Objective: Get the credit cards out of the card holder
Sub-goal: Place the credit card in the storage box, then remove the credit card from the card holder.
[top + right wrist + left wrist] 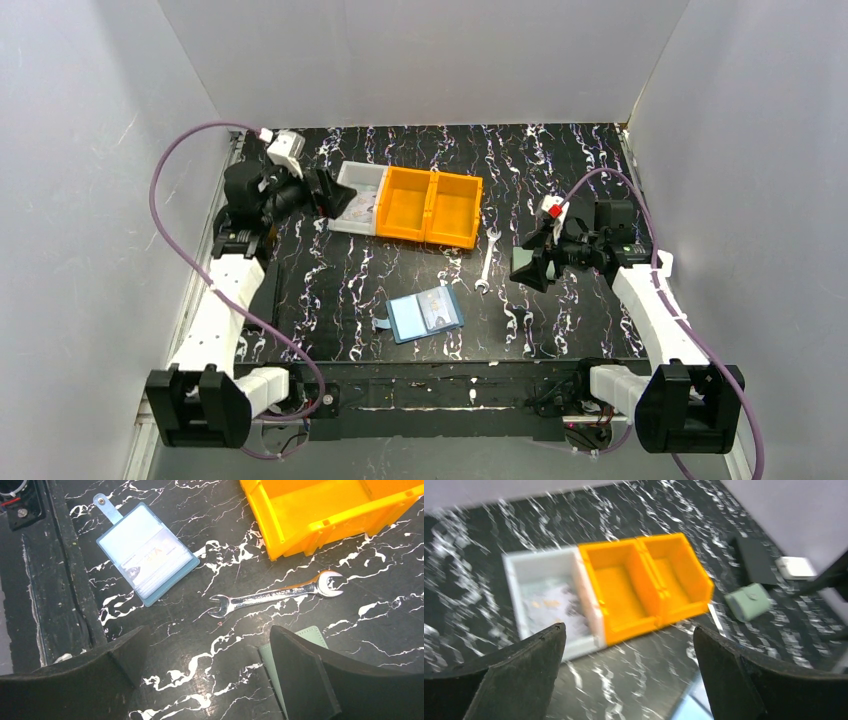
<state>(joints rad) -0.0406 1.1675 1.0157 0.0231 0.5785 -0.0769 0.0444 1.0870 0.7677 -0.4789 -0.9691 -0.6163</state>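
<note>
— Well, what lies closest to our bases?

— The card holder (427, 313), opened flat on the counter (330, 300) just beyond the front edge, between our two arms. One credit card (441, 307) shows in its right-hand pocket.

— And our right arm?

— It stretches forward along the right side with the wrist bent inward, so the right hand (535, 268) points left and down. Its fingers are spread wide with nothing between them. It hangs over a pale green pouch (312, 634), and a wrench (487, 262) lies just to the left of it, between the holder and the bins.

— Farther back?

— Two orange bins (430, 207) stand joined side by side, with a white bin (357, 195) touching their left side. Our left arm reaches far up the left side, wrist turned to the right. The left hand (325, 192) hovers at the white bin's left rim, fingers wide apart and gripping nothing.

— What is in that white bin?

— Pale printed cards (551, 605), as far as we can tell; our wrist view is blurred.
</note>
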